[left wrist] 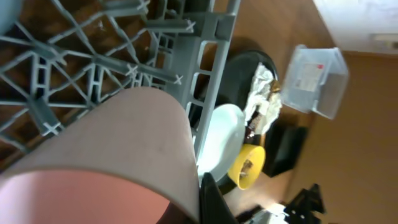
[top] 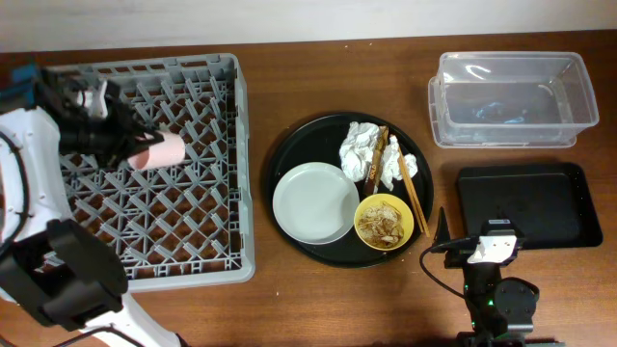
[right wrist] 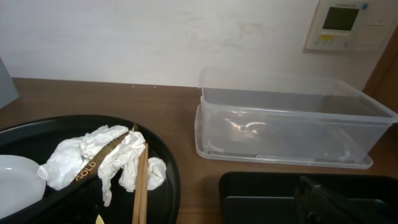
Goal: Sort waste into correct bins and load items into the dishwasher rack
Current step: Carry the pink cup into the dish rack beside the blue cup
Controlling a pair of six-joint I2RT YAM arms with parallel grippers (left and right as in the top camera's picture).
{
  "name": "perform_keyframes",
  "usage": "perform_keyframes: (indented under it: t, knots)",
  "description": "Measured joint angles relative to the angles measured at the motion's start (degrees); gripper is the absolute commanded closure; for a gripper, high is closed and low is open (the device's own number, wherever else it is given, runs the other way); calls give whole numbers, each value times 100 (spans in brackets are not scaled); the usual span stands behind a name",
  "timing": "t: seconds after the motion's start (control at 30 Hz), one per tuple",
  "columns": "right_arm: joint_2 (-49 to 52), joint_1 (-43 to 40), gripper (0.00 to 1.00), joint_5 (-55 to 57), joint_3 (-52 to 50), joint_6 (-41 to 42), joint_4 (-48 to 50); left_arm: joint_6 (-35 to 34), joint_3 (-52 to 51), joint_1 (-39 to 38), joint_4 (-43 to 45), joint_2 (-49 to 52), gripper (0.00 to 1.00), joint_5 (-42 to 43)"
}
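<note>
Over the middle of the large square grey plastic rack (top: pixel 193 241), the left pincer (top: pixel 133 145) is clamped on the small pink cup (top: pixel 162 149), tipped sideways above the pegs (top: pixel 183 104). Loading is in hand, and next the cup probably needs lowering between pegs and releasing. At the near right, the right pincer (top: pixel 480 233) rests empty, jaws apart, by the shallow black rectangular tray (top: pixel 525 207).

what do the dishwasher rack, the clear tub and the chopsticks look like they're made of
dishwasher rack: looks like moulded grey plastic with a matte finish. The lattice and pegs read as one piece, with no metal shine.
clear tub: transparent plastic, glossy. The table shows through it and its walls catch highlights.
chopsticks: probably wood or bamboo, thin, brown and dull. A coating can't be ruled out.
</note>
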Motion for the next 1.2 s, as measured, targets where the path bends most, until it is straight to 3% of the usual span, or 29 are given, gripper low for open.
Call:
perform_keyframes:
  t: [0.27,0.5,0.63,0.9,1.2]
  knots:
    - [0,0,1,-2,0,2,0,197,-1357,557,833,-2,98,857]
    - [0,0,1,-2,0,2,0,234,-1941,977,935,-2,80,1279]
    - [0,0,1,-2,0,4,0,260,-1952,1038,1043,-2,79,1189]
    - [0,0,1,-2,0,2,0,260,-1941,1412,1117,-2,64,977]
    - [0,0,1,-2,0,0,2,133,-1163,1665,437,0,63,-254]
